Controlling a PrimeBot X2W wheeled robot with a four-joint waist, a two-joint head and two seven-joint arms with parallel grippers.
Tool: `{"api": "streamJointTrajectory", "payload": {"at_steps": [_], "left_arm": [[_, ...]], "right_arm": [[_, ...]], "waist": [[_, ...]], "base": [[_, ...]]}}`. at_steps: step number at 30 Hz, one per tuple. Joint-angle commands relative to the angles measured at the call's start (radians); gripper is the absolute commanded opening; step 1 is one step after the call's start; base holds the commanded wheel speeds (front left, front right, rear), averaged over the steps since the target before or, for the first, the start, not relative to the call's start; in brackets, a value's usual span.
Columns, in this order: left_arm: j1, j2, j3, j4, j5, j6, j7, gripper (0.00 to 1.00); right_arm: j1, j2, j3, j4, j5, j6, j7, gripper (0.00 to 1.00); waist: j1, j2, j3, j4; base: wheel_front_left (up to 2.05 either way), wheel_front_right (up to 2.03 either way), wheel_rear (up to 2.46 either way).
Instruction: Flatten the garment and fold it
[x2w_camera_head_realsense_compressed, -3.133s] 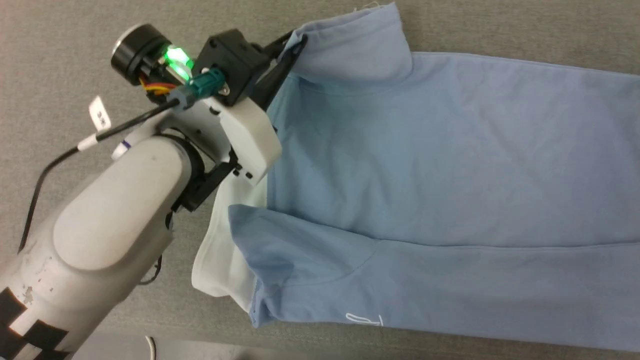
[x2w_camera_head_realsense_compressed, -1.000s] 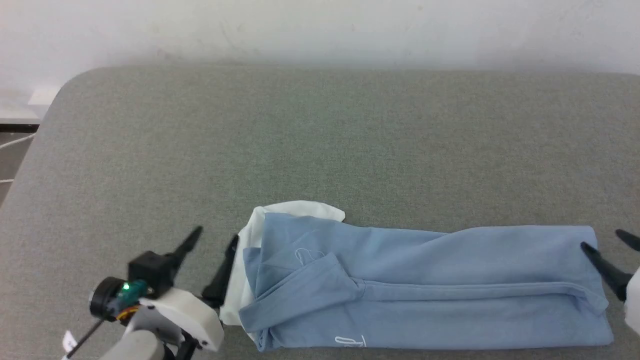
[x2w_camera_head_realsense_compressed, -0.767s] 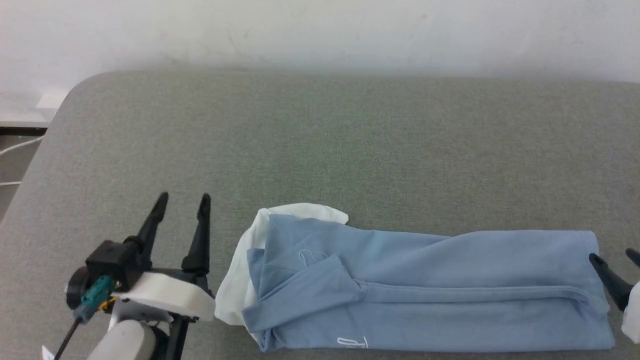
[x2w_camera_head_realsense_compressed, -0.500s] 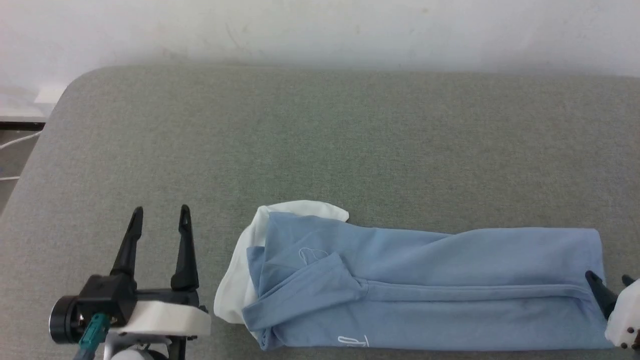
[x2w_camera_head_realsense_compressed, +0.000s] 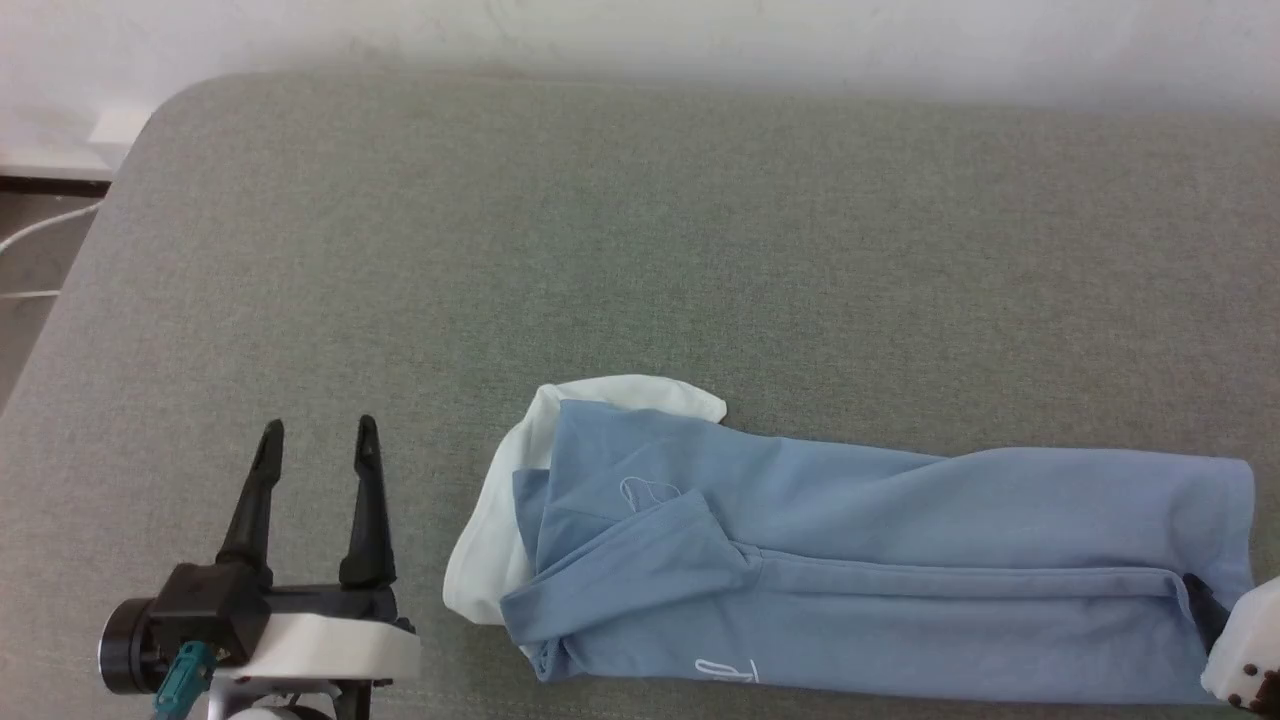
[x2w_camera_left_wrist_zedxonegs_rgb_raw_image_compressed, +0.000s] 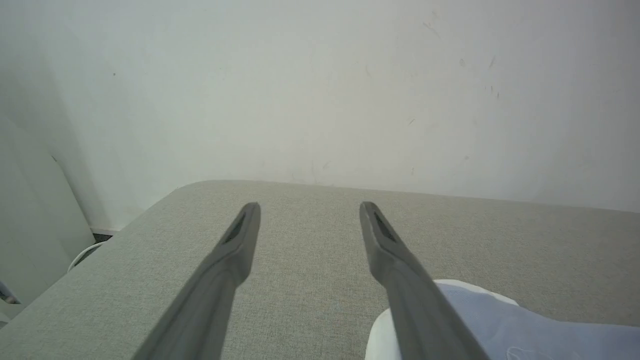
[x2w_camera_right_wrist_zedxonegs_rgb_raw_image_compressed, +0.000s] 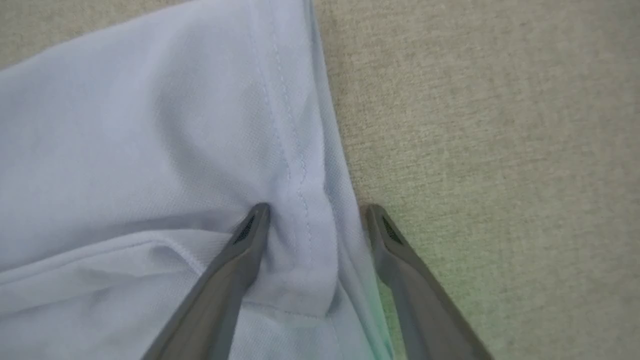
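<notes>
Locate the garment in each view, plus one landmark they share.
Head view: garment lies lengthwise across the lower right, white collar leftward.
Left wrist view: garment in the bottom right corner.
Right wrist view: garment covers the left half.
Shared landmark: the grey padded surface beneath it.

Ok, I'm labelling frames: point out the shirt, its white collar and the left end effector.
shirt (x2w_camera_head_realsense_compressed: 950, 530), head view, blue body panel.
white collar (x2w_camera_head_realsense_compressed: 478, 575), head view, outer curve.
left end effector (x2w_camera_head_realsense_compressed: 320, 425), head view, midway between fingertips.
</notes>
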Motion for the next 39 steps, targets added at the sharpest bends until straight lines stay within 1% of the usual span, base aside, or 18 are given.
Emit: {"api": "streamJointTrajectory", "payload": {"at_steps": [1,2,4,5,6,7,9,14,17,20,23,26,28,31,34,39], "left_arm": [[-0.009,-0.014,0.020,0.005,0.019,-0.020,-0.005,1.00],[-0.009,-0.014,0.020,0.005,0.019,-0.020,-0.005,1.00],[-0.013,-0.025,0.034,0.008,0.030,-0.035,-0.005,1.00],[-0.014,-0.030,0.040,0.010,0.035,-0.042,-0.005,1.00],[-0.015,-0.035,0.045,0.013,0.040,-0.048,-0.005,1.00],[-0.016,-0.039,0.050,0.017,0.045,-0.054,-0.005,1.00],[-0.016,-0.048,0.058,0.024,0.052,-0.065,-0.005,1.00],[0.006,-0.069,0.079,0.054,0.046,-0.094,-0.005,1.00],[0.005,-0.076,0.086,0.056,0.056,-0.103,-0.005,1.00],[0.002,-0.082,0.087,0.054,0.064,-0.110,-0.005,1.00],[0.000,-0.088,0.084,0.056,0.067,-0.115,-0.005,1.00],[0.005,-0.092,0.087,0.059,0.063,-0.116,-0.005,1.00],[0.011,-0.094,0.090,0.063,0.061,-0.116,-0.005,1.00],[0.020,-0.096,0.090,0.071,0.059,-0.116,-0.005,1.00],[0.031,-0.097,0.091,0.077,0.055,-0.115,-0.005,1.00],[0.044,-0.098,0.090,0.083,0.052,-0.116,-0.005,1.00]], "right_arm": [[-0.002,0.024,0.023,0.038,0.005,-0.001,0.014,1.00],[-0.002,0.024,0.023,0.038,0.005,-0.001,0.014,1.00],[-0.001,0.026,0.041,0.065,0.013,-0.001,0.020,1.00],[0.000,0.027,0.052,0.077,0.021,-0.001,0.024,0.68],[0.001,0.026,0.063,0.086,0.028,-0.001,0.026,0.17],[0.003,0.025,0.077,0.093,0.035,-0.001,0.028,0.00],[0.002,0.018,0.095,0.096,0.050,-0.001,0.017,0.00],[-0.017,-0.024,0.090,0.086,0.044,-0.001,-0.052,0.00],[-0.041,-0.060,0.057,0.080,0.032,-0.001,-0.089,0.00],[-0.072,-0.082,-0.023,0.098,0.028,-0.001,-0.114,0.00],[-0.074,-0.122,-0.077,0.121,-0.024,-0.001,-0.123,0.00],[-0.072,-0.135,-0.099,0.136,-0.034,-0.001,-0.121,0.00],[-0.064,-0.137,-0.094,0.131,-0.027,-0.001,-0.119,0.00],[-0.042,-0.139,-0.062,0.092,-0.011,-0.001,-0.115,0.00],[-0.009,-0.127,-0.024,0.020,0.018,-0.001,-0.109,0.00],[0.063,-0.087,0.057,-0.165,0.045,-0.001,-0.054,0.00]], "waist": [[0.0000,0.0000,0.016,0.005],[0.0000,0.0000,0.016,0.005],[0.0000,0.0000,0.020,0.006],[0.0000,0.0000,0.020,0.006],[0.0000,0.0000,0.019,0.005],[0.0000,0.0000,0.017,0.004],[0.0000,0.0000,0.010,-0.001],[0.0000,0.0000,-0.026,-0.022],[0.0000,0.0000,-0.033,-0.028],[0.0000,0.0000,-0.037,-0.031],[0.0000,0.0000,-0.038,-0.026],[0.0000,0.0000,-0.043,-0.023],[0.0000,0.0000,-0.049,-0.021],[0.0000,0.0000,-0.065,-0.019],[0.0000,0.0000,-0.086,-0.018],[0.0000,0.0000,-0.115,-0.015]], "base": [[0.00,0.00,0.00],[0.00,0.00,0.00],[0.00,0.00,0.00],[0.00,0.00,0.00],[0.00,0.00,0.00],[0.00,0.00,0.00],[0.00,0.00,0.00],[0.00,0.00,0.00],[0.00,0.00,0.00],[0.00,0.00,0.00],[0.00,0.00,0.00],[0.00,0.00,0.00],[0.00,0.00,0.00],[0.00,0.00,0.00],[0.00,0.00,0.00],[0.00,0.00,0.00]]}}
